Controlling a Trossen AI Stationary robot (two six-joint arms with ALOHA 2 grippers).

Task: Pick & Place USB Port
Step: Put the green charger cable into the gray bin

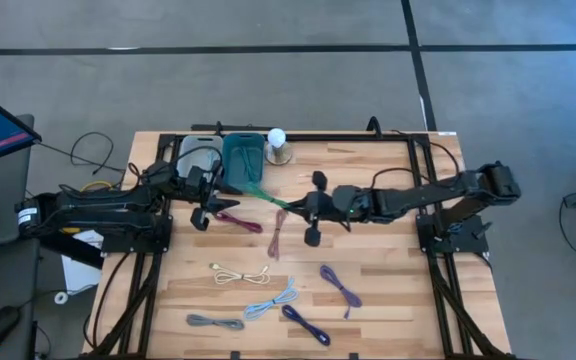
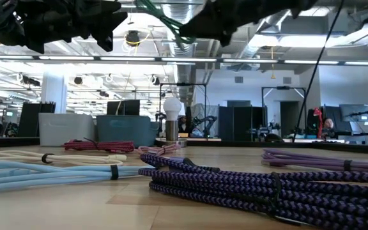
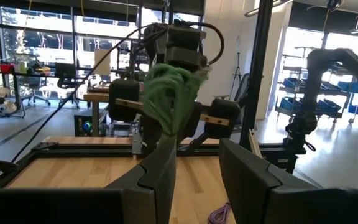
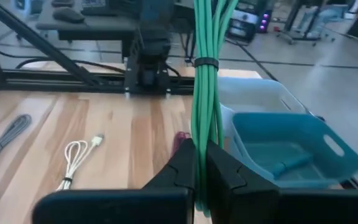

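Note:
The green USB cable (image 1: 266, 195) is a bundled coil bound by a black tie (image 4: 206, 62). It is in the air near the teal bin (image 1: 243, 160). My right gripper (image 1: 292, 206) is shut on it above the table's middle. The bundle sticks out from the fingers toward the table's left, and its free end (image 1: 247, 185) is at the bin's near rim. My left gripper (image 1: 210, 211) is open beside the bins and touches nothing. The left wrist view looks between its fingers (image 3: 197, 171) at the green cable (image 3: 171, 99) in the right gripper. My right gripper pinches the green cable bundle (image 4: 201, 146) between its two fingers, which lie along it and come level from the table's right. The cable is lifted clear of the table. Its long tied part reaches past the fingertips toward the teal bin (image 4: 291, 149).
A white bin (image 1: 198, 155) sits left of the teal one and a bulb-shaped thing (image 1: 278, 146) right of it, at the far edge. Several cables lie on the wood: maroon (image 1: 238, 218), pink (image 1: 278, 232), cream (image 1: 240, 275), light blue (image 1: 271, 298), grey (image 1: 213, 322), purple (image 1: 340, 288), navy (image 1: 305, 325).

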